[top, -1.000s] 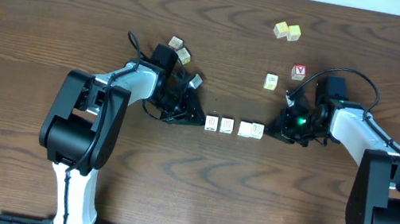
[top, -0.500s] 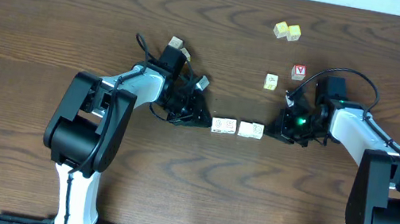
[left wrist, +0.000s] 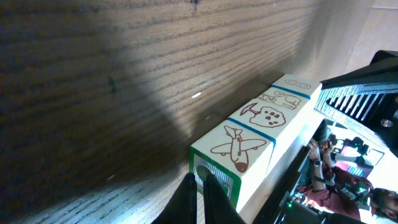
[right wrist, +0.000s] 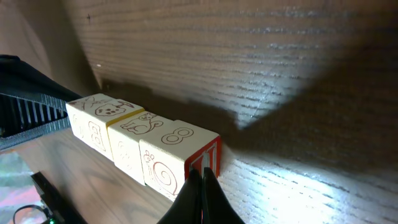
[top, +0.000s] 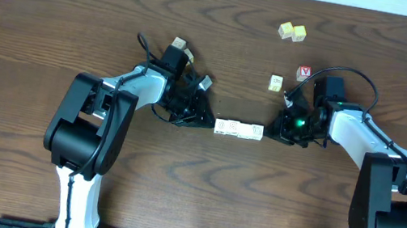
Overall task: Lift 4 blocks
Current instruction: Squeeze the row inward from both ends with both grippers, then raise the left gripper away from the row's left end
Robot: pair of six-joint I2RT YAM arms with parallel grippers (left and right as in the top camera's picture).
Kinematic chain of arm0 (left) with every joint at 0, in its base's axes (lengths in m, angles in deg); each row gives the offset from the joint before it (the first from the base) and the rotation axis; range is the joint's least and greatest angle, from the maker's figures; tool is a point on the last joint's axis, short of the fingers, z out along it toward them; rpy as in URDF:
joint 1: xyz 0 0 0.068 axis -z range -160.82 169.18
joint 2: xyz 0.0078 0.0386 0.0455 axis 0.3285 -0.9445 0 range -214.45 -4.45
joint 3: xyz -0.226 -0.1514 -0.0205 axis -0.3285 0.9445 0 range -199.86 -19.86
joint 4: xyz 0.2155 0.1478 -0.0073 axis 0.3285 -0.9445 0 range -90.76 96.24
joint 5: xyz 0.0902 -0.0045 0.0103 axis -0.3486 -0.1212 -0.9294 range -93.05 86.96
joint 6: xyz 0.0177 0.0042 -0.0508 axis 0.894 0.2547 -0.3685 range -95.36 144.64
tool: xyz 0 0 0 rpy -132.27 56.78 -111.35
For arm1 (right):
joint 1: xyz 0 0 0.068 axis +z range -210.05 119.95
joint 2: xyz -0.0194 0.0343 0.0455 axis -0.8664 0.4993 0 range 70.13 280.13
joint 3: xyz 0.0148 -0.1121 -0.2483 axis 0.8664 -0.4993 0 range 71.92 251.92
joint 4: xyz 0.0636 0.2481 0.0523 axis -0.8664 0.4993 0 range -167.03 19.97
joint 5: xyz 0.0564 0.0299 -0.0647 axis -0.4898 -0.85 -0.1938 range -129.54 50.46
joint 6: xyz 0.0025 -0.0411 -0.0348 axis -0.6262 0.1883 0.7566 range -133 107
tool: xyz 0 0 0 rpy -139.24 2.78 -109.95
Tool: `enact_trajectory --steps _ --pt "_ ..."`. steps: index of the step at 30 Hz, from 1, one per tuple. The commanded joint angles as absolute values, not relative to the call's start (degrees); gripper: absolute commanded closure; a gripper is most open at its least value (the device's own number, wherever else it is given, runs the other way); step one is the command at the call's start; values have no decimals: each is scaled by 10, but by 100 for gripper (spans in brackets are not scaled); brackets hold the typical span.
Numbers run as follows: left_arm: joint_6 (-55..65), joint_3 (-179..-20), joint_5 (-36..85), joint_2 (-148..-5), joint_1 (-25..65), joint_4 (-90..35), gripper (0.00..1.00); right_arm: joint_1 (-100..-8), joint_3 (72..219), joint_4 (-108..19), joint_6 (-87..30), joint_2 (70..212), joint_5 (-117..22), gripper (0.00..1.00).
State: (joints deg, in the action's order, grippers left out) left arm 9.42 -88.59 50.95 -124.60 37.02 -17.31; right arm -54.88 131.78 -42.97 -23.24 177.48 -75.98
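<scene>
The left gripper (left wrist: 200,193), closed, presses its tips against the green-edged end of the blocks (top: 238,129). The right gripper (right wrist: 201,190), also closed, presses on the red-striped end opposite. The four blocks form one tight row between the two, in the middle of the bench (top: 38,22); I cannot tell whether the row is off the wood. Both arms reach inward, low, with elbows out.

Blocks (top: 239,129) cream, brown line drawings, green, blue, yellow, red sides; table (top: 40,6) dark woodgrain.
</scene>
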Motion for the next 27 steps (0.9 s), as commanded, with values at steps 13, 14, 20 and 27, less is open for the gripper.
enact_trajectory --steps 13,14,20,27 --pt "93 -884 494 -1253 367 -176 93 -546 1323 -403 -243 1769 -678 99" --pt "93 -885 476 -1253 364 -184 93 -548 1328 -388 -243 1769 -660 99" --pt "93 -900 350 -1236 350 -247 93 -553 1361 -334 -243 1769 -613 99" --pt "93 -918 230 -1134 344 -296 93 -553 1401 -284 -250 1769 -589 99"
